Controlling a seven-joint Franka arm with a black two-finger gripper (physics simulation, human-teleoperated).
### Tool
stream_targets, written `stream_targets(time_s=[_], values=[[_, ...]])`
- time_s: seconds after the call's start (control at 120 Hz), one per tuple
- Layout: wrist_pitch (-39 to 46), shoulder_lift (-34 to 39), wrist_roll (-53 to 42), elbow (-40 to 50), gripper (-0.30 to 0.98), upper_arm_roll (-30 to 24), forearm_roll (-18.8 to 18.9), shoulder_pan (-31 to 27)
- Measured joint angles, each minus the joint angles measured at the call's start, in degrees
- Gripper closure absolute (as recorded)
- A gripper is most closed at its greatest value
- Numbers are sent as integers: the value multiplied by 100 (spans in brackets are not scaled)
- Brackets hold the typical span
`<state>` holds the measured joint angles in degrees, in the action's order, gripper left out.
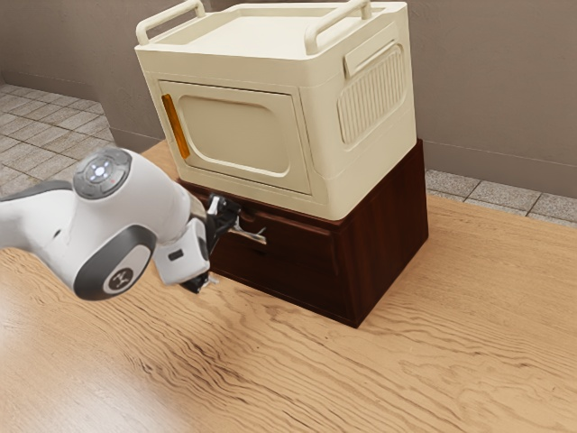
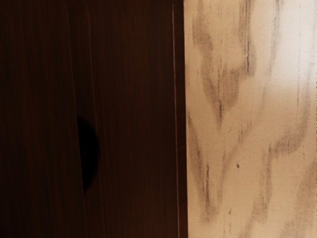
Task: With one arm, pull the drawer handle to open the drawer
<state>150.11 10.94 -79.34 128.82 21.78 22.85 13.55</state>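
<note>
Cabinet point(image 1: 236, 133) atop drawer unit point(image 1: 383, 236).

Counting one cream cabinet point(image 1: 239, 131), two cream rails point(image 1: 335, 19), one orange handle point(image 1: 176, 126)! Now adding one dark drawer chest point(image 1: 383, 234) and one wooden table point(image 1: 451, 334).

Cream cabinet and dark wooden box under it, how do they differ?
The cabinet is cream; the box is dark brown wood. The cabinet's front carries an orange strip, the box's a black half-round notch. The cabinet rests on the box, the box on the table. Both are boxy.
</note>
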Motion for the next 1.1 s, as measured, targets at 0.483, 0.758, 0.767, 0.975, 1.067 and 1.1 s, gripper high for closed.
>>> stream_targets(time_s=[0.483, 0.758, 0.767, 0.975, 1.067, 1.1], values=[[-17, 397, -3, 243, 4, 437, -42, 519], [-114, 766, -4, 563, 1, 485, -70, 585], [-120, 776, -4, 571, 1, 485, -70, 585], [-232, 981, -8, 728, -1, 544, -29, 592], [-264, 1106, -10, 831, -1, 604, -4, 597], [-278, 1157, -11, 871, -1, 614, -16, 599]])
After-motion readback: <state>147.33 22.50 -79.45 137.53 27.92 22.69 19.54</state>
